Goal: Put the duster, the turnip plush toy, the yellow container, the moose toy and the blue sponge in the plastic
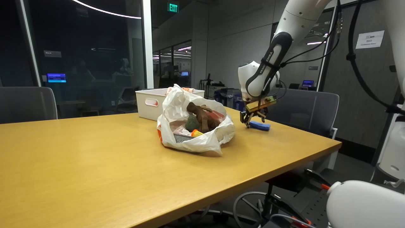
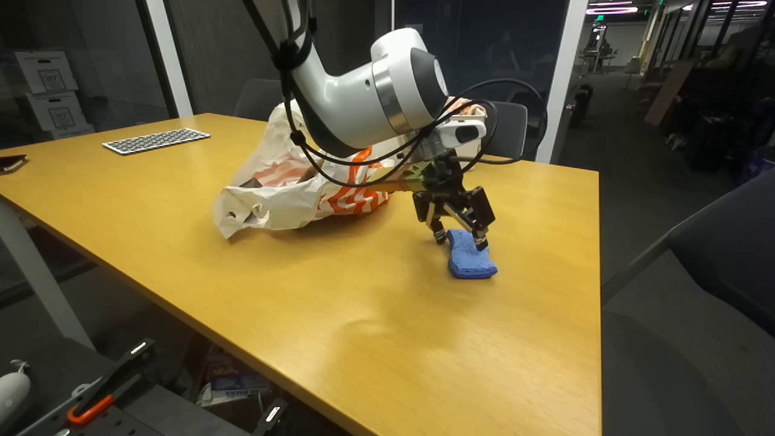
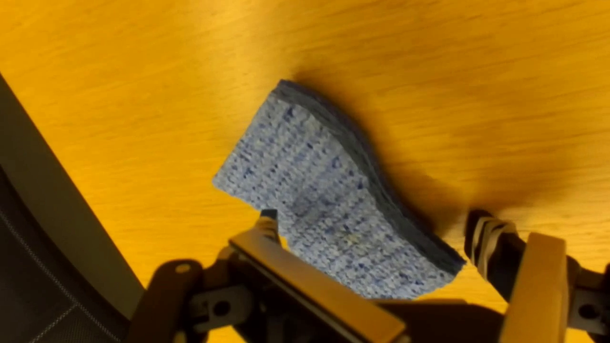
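The blue sponge point(image 1: 260, 126) lies on the table near its edge. It also shows in an exterior view point(image 2: 471, 259) and in the wrist view point(image 3: 324, 186), where its top looks pale and speckled. My gripper point(image 2: 460, 241) is open around the sponge's far part, one finger on each side, pointing down; it also shows in the wrist view point(image 3: 372, 220). A white plastic bag point(image 1: 172, 109) lies open on the table. Inside show the brown moose toy point(image 1: 202, 117), a yellow container point(image 1: 196, 133), a dark green piece point(image 1: 191, 123), perhaps the turnip plush, and a grey block point(image 1: 183, 138), perhaps the duster.
A white bin point(image 1: 148, 106) with striped cloth stands behind the bag. A keyboard point(image 2: 156, 140) and a dark phone-like object point(image 2: 12, 163) lie farther along the table point(image 2: 363, 327). A chair point(image 1: 311, 109) stands close to the table edge near the sponge.
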